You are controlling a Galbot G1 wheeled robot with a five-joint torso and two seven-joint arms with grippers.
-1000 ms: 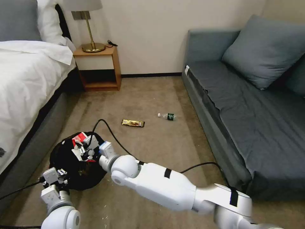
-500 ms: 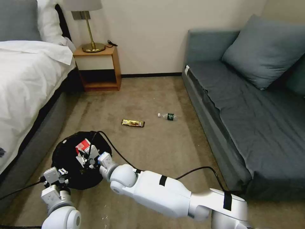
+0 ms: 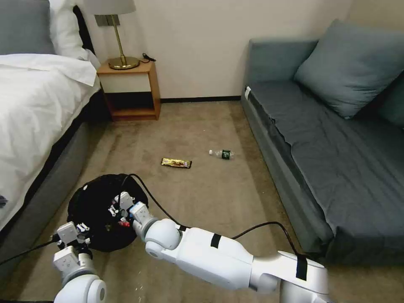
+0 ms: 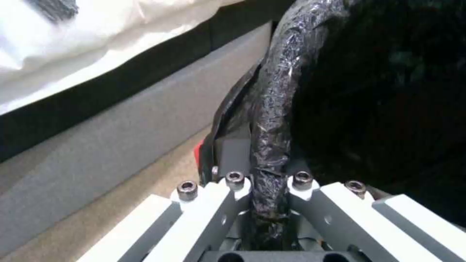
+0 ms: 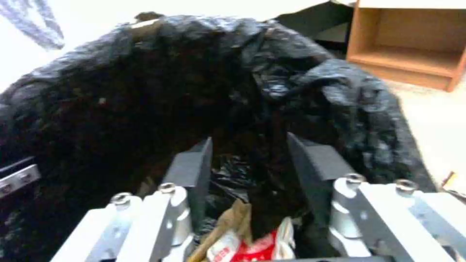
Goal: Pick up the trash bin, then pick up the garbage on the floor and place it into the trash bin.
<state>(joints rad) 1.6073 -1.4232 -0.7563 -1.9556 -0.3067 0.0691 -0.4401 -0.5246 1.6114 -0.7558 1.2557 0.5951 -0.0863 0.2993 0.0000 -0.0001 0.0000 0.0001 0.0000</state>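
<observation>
The trash bin (image 3: 97,198), lined with a crinkly black bag, hangs low beside the bed. My left gripper (image 3: 75,230) is shut on its near rim (image 4: 272,109). Over the bin's mouth my right gripper (image 3: 118,205) stands open, its dark fingers (image 5: 199,171) holding nothing. Below them, inside the bin, lie the red-and-white packet (image 5: 252,247) and the crumpled tan paper (image 5: 221,229). On the carpet farther off lie a gold-black wrapper (image 3: 176,163) and a small clear bottle (image 3: 222,154) with a green label.
A bed (image 3: 29,109) runs along the left, close to the bin. A wooden nightstand (image 3: 130,90) with a lamp stands at the back wall. A grey sofa (image 3: 328,139) lines the right. Open carpet lies between them. A black cable (image 3: 147,189) loops off the right arm.
My right gripper has opened and let the red-and-white packet drop into the bin, sinking a little over the bin's mouth. The left gripper and the bin have stayed put.
</observation>
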